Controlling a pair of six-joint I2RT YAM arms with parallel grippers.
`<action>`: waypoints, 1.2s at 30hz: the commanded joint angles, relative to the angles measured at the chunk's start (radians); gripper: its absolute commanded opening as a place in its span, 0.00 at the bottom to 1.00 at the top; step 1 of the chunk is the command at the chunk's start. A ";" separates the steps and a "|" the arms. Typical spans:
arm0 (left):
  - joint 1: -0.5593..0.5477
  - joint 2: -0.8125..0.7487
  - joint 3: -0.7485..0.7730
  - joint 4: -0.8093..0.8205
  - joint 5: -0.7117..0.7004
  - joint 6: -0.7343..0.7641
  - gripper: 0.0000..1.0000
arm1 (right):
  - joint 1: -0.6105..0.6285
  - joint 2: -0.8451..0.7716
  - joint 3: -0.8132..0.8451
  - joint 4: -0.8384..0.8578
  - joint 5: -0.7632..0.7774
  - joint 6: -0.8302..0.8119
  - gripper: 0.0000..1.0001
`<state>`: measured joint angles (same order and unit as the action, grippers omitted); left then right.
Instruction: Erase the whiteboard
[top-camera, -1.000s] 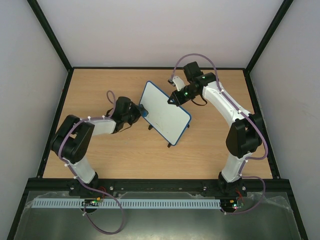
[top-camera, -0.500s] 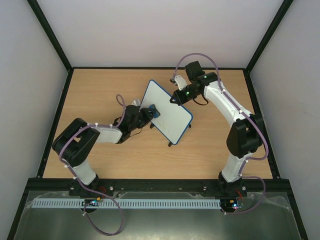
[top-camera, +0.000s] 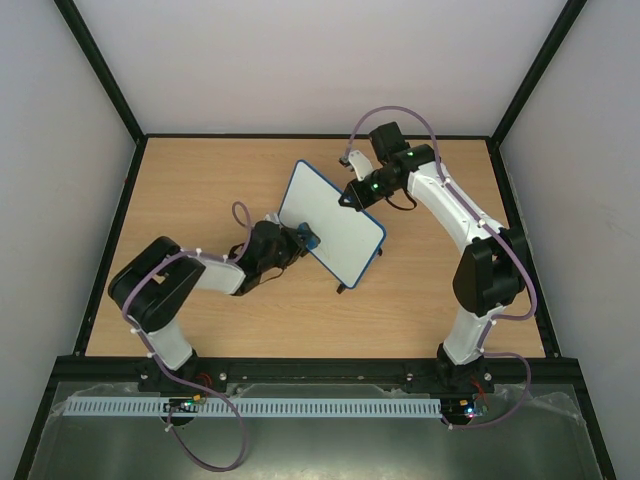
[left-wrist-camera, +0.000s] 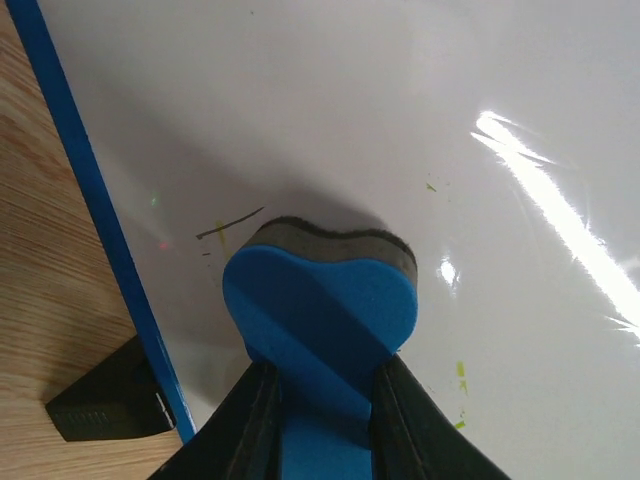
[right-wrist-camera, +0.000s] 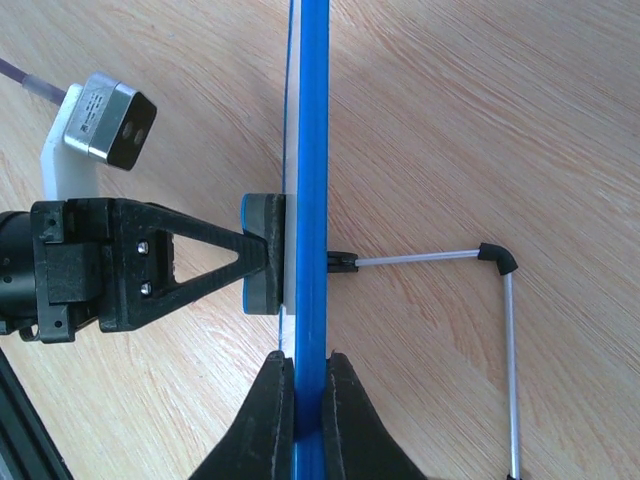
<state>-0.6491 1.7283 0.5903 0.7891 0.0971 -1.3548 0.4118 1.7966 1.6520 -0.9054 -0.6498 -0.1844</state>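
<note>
The whiteboard (top-camera: 335, 225) stood on edge near the middle of the wooden table (top-camera: 200, 180) — the right gripper (right-wrist-camera: 309, 365) pinched narrowly on its blue rim, the left gripper (left-wrist-camera: 322, 380) clamped on a blue eraser (left-wrist-camera: 320, 300) pressed to the white face beside a short dark mark (left-wrist-camera: 230, 225).

A pale wooden desk (top-camera: 200, 180) is filling the middle of the top view. White walls (top-camera: 320, 60) are closing it in on three sides, with black posts (top-camera: 100, 70) slanting up at the back corners. A blue foam eraser (left-wrist-camera: 320, 300) is showing close up in the left wrist view, its dark felt face turned away. A slotted white strip (top-camera: 280, 407) is running along the near edge above a grey metal sheet (top-camera: 330, 450)
</note>
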 joint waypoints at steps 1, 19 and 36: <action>0.022 0.016 0.075 -0.215 0.074 0.014 0.03 | 0.071 0.060 -0.053 -0.143 -0.078 -0.076 0.02; 0.064 0.051 -0.021 0.083 0.075 0.071 0.03 | 0.073 0.069 -0.049 -0.144 -0.078 -0.075 0.02; 0.045 -0.005 0.178 0.066 0.254 0.198 0.03 | 0.078 0.073 -0.058 -0.138 -0.080 -0.076 0.02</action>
<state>-0.5663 1.7611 0.5640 0.8577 0.2031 -1.2686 0.4232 1.7977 1.6543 -0.8989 -0.6743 -0.1814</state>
